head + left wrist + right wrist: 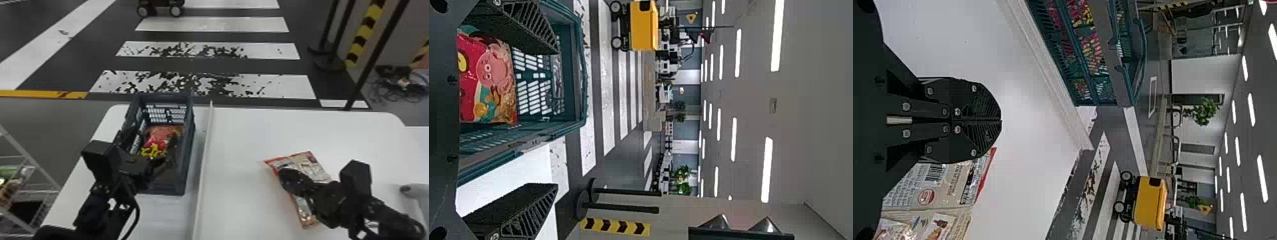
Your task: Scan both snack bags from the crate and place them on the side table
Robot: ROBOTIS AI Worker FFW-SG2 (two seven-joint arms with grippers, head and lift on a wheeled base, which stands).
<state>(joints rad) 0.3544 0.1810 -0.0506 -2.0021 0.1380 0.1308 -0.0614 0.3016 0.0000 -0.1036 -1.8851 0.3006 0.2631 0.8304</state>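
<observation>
My left gripper (159, 159) is over the near part of the crate (188, 153); in the left wrist view the gripper (554, 120) has its two fingers wide apart. A red and pink snack bag (159, 137) lies inside the crate, and the same bag (489, 75) shows between and beyond those fingers. The other snack bag (312, 167) lies on the white table right of the divider, its printed back up. My right gripper (282, 178) is above that bag, and in the right wrist view the gripper (1001, 120) has its fingers pressed together, with the bag (948, 185) beside them.
A raised white divider (204, 159) runs along the table (242, 134) between the crate and the bag at the right. A grey handheld device (411, 191) is at the right edge. A wire shelf (28, 191) stands at the lower left, off the table.
</observation>
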